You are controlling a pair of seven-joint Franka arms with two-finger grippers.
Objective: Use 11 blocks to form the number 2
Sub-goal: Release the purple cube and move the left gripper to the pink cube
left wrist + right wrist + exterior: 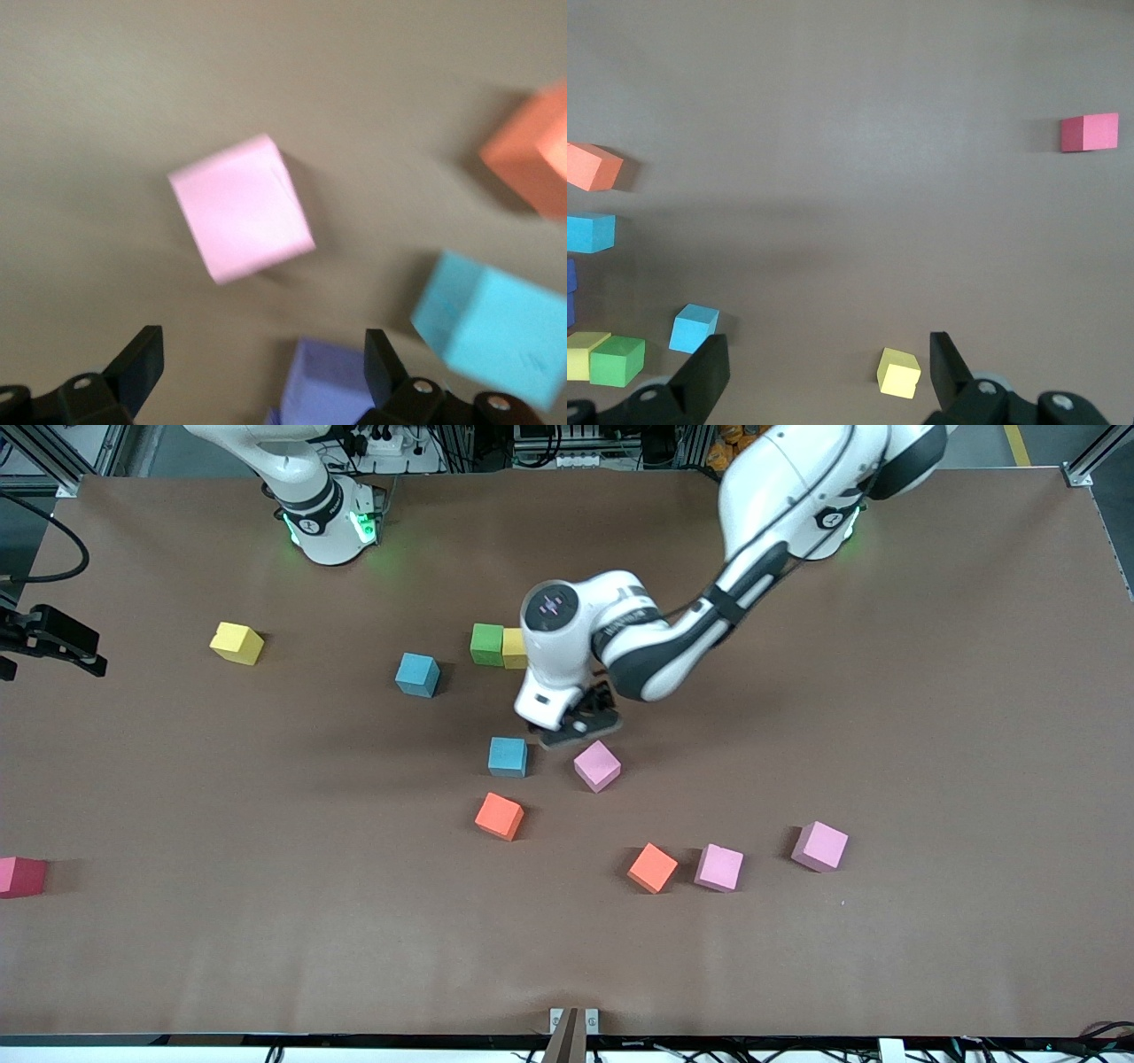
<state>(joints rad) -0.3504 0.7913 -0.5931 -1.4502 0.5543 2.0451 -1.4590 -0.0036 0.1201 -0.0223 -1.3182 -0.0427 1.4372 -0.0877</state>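
My left gripper hangs open low over the table's middle, just past a pink block and a light blue block. In the left wrist view a purple block lies on the table between the spread fingers, close to one fingertip; the hand hides it in the front view. A green block and a yellow block touch side by side. My right gripper is open and empty, high above a lone yellow block, and at the left edge of the front view.
Loose blocks: light blue, light blue, yellow, orange, orange, pink, pink, pink, and a red one at the table's edge on the right arm's end. My right gripper juts in there.
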